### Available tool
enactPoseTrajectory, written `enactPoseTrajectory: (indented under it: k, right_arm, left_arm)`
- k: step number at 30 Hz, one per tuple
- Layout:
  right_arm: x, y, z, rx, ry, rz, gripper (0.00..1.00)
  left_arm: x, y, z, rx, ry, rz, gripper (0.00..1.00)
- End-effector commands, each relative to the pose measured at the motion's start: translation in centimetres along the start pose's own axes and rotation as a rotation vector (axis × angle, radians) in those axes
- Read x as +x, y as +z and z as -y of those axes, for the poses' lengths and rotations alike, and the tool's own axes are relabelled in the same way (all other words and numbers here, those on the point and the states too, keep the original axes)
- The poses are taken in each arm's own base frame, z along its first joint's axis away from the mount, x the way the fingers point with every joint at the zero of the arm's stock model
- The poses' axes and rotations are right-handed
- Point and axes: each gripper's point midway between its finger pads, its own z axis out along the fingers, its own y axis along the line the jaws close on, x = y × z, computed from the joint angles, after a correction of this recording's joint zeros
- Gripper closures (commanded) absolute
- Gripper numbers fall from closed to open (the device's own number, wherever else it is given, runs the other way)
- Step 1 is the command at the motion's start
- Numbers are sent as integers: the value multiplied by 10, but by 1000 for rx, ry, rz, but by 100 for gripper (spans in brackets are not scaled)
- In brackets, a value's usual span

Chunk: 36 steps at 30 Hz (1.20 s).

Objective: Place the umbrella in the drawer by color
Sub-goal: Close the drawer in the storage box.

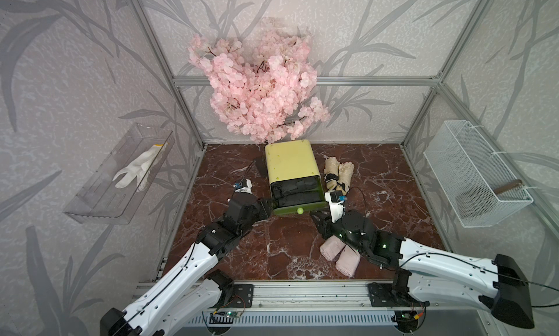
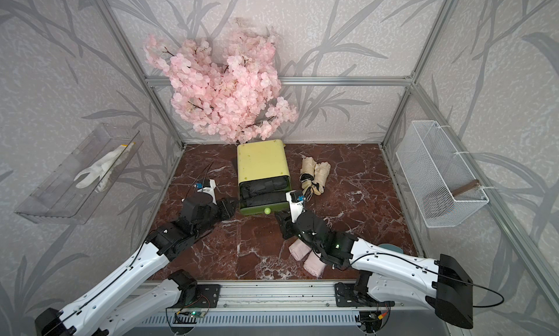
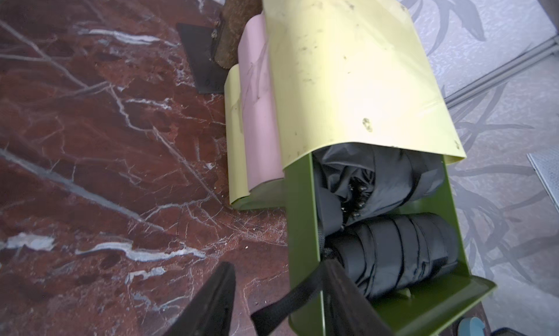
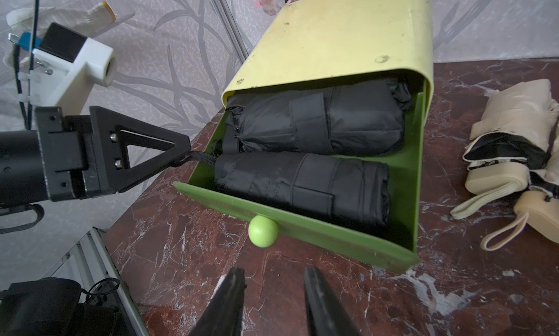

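The jaws of the left gripper (image 3: 279, 265) are apart, with the black strap (image 3: 284, 301) of the front black umbrella (image 4: 302, 189) lying between them. The right gripper (image 4: 272, 272) has its jaws a little apart and holds nothing. The left gripper reaches in at the side of the open green drawer (image 4: 302, 231). The right gripper points at the drawer's round knob (image 4: 263, 231). Two soft, rolled black umbrellas lie side by side in the drawer. Beige umbrellas (image 4: 520, 107) lie beside the yellow cabinet (image 4: 332, 38), and pink umbrellas (image 1: 348, 263) lie by the right gripper.

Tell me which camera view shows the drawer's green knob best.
The right wrist view: the knob sits large, sharp and unobstructed on the drawer front. Both top views show it only as a tiny green dot. The left wrist view misses it entirely.
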Motion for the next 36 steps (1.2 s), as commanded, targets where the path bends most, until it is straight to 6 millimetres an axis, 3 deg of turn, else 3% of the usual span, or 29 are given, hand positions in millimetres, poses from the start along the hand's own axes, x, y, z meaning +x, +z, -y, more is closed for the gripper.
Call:
enactPoseTrajectory:
  k: [1, 7, 12, 19, 27, 30, 34, 36]
  right_arm:
    - [3, -1, 3, 2, 3, -4, 63]
    - [5, 1, 1, -6, 7, -11, 63]
    - [7, 2, 2, -1, 5, -14, 63]
    - [10, 1, 6, 10, -1, -21, 63]
    - [8, 1, 8, 19, -14, -18, 63]
    - [8, 0, 11, 27, -20, -17, 63]
    - [7, -2, 13, 32, -18, -15, 63]
    - [6, -4, 14, 32, -16, -9, 63]
  left_arm:
    - [-12, -7, 16, 89, -58, 48, 68]
    - [-12, -6, 29, 130, -40, 15, 78]
    - [-17, 2, 50, 199, -27, 10, 100]
    - [-18, 3, 94, 255, 120, -54, 100]
    - [17, 41, 109, 213, 246, -212, 91]
    - [20, 49, 109, 180, 291, -222, 85]
    - [15, 52, 100, 115, 334, -204, 55]
    - [13, 51, 97, 98, 347, -193, 47]
